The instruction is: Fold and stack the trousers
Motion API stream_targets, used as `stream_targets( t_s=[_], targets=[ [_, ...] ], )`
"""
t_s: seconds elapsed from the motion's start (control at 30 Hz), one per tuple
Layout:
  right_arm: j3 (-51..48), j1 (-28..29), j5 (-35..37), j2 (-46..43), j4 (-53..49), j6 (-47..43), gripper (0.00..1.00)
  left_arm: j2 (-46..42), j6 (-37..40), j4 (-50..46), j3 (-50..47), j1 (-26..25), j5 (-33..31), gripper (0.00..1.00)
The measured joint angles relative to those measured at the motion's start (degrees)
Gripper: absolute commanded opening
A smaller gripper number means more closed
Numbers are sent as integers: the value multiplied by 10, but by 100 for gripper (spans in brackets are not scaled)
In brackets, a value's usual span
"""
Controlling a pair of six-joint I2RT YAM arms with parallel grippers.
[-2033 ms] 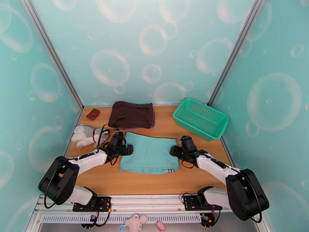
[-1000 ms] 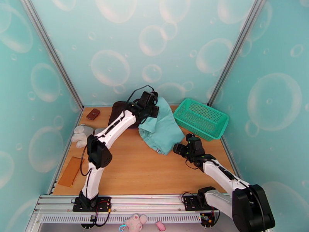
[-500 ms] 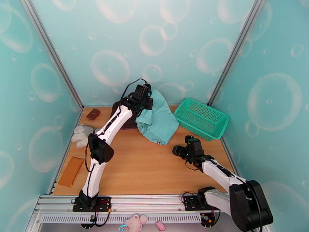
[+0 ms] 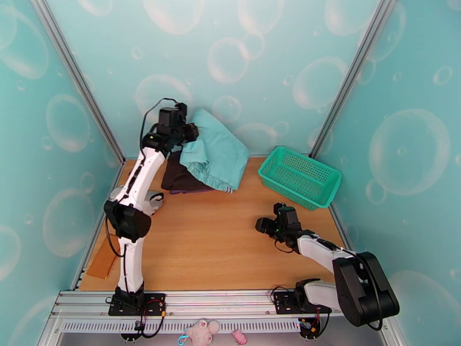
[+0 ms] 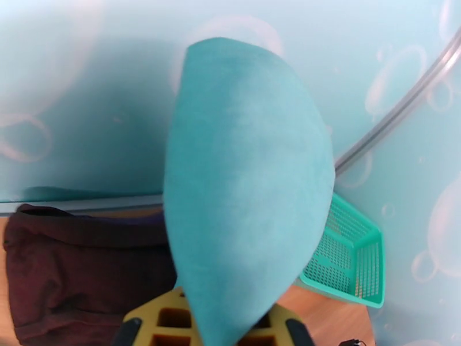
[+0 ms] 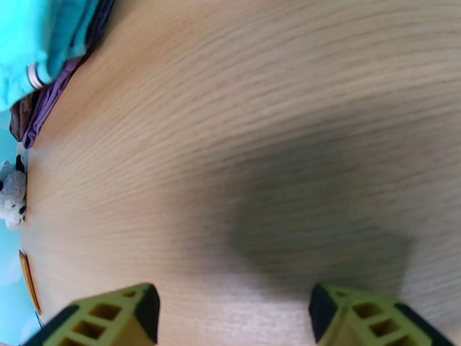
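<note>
dangling from the left gripper point(image 4: 191, 135), which is pinching them tight, the teal trousers point(image 4: 218, 154) are hanging over the dark brown garment point(image 4: 174, 179); the right gripper point(image 4: 261, 226) is hovering spread wide, empty, above the table point(image 4: 213, 249).

Bright, even light all round
A soft grey shadow pools on the table point(image 6: 311, 226) under the right wrist; the trousers point(image 5: 248, 185) look blurred close to the left lens

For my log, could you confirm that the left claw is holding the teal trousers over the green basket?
The place is wrong: the left claw holds the trousers over the dark brown folded garment, as the top external view shows.
</note>
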Motion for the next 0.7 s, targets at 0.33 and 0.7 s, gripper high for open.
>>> stream_targets(
  t_s=[0.33, 0.7],
  targets=[
    [38, 1, -13, 48, 0, 0, 73, 334, 27, 80, 66, 117, 82, 11],
    [50, 8, -19, 57, 17, -2, 74, 48, 103, 237, -248, 60, -120, 81]
  ],
)
